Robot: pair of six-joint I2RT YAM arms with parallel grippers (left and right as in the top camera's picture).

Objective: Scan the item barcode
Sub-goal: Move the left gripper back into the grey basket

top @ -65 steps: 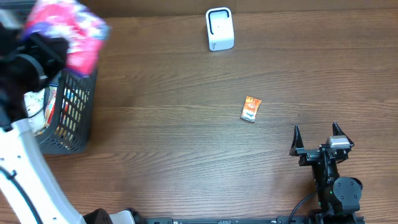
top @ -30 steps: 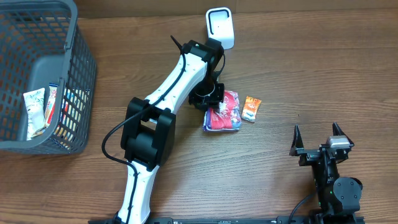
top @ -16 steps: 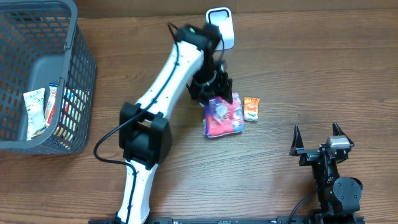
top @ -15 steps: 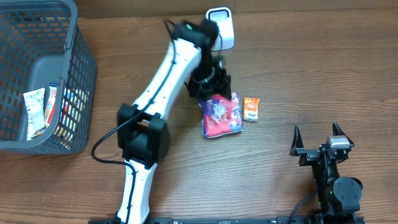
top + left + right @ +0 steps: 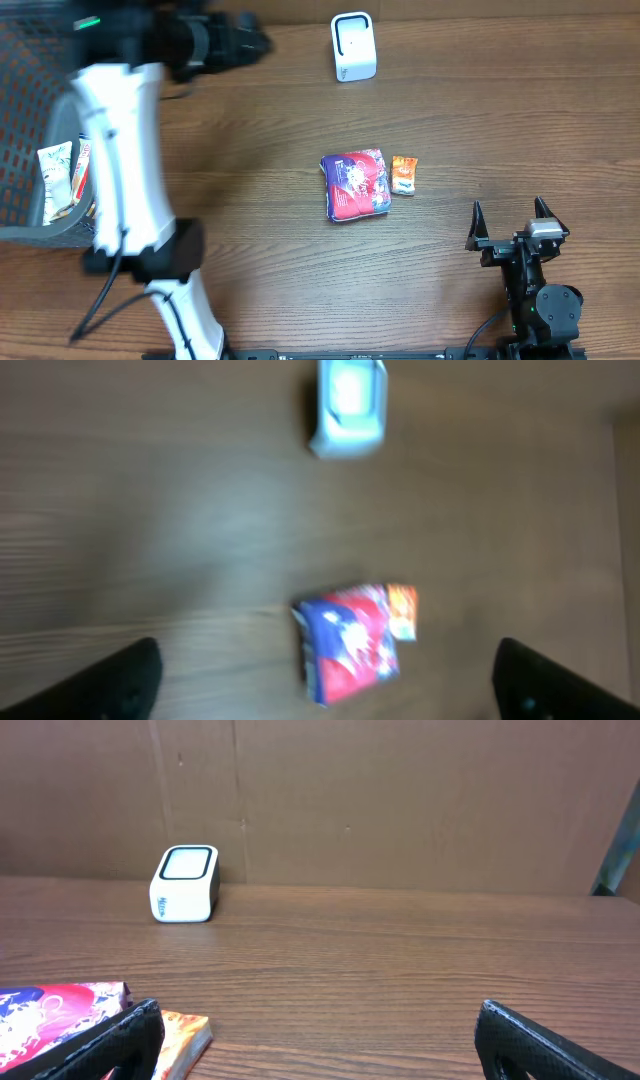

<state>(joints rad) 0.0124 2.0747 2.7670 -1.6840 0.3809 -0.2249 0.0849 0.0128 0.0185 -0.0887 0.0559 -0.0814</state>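
Observation:
The item, a pink-and-blue pouch (image 5: 355, 185), lies flat on the table with nothing holding it. A small orange packet (image 5: 404, 175) touches its right side. The white scanner (image 5: 353, 47) stands at the back centre. My left gripper (image 5: 248, 40) is blurred, raised high at the back left, far from the pouch. Its wrist view looks down on the pouch (image 5: 345, 640), the orange packet (image 5: 402, 610) and the scanner (image 5: 350, 405), with the left gripper (image 5: 335, 685) open and empty. My right gripper (image 5: 510, 215) rests open at the front right, empty.
A grey wire basket (image 5: 30, 225) holding several packets stands at the left edge, partly behind the left arm. The right wrist view shows the scanner (image 5: 186, 884) far ahead, and the pouch (image 5: 55, 1010) and orange packet (image 5: 180, 1035) low at the left.
The left gripper opened and let go of the pouch, which now lies beside the orange packet. The left arm swung up and away to the back left. The right arm stayed still.

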